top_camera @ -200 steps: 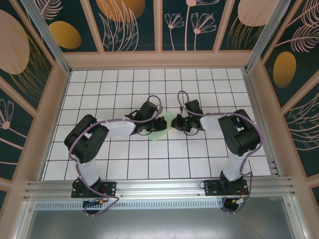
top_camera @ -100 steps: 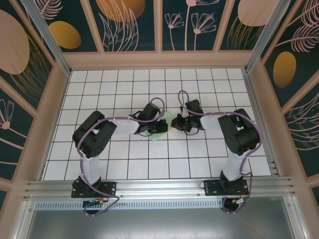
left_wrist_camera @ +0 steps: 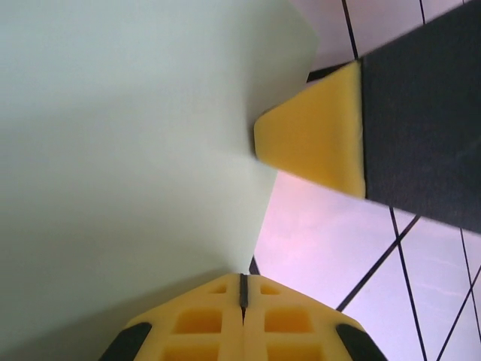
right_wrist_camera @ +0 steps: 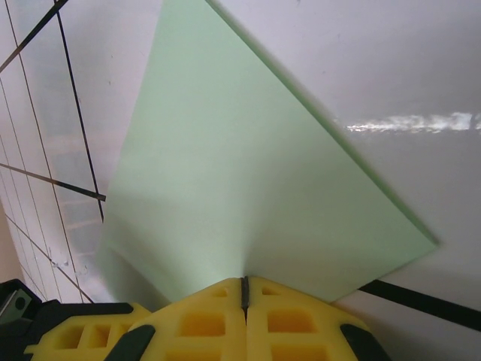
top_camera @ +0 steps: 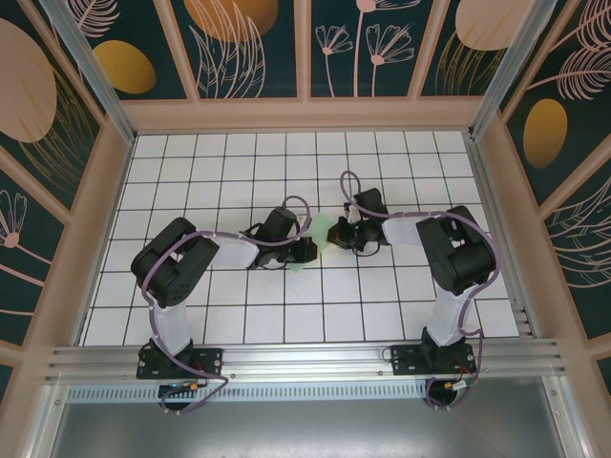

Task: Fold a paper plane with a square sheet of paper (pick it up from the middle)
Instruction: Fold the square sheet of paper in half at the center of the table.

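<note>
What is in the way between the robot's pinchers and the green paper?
Nothing that I can see. The left gripper is shut right on the green paper, and the right gripper is shut on it too, so both are touching it.

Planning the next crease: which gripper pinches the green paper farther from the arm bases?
The right gripper: it clamps the paper nearer the back wall than the left gripper does.
</note>
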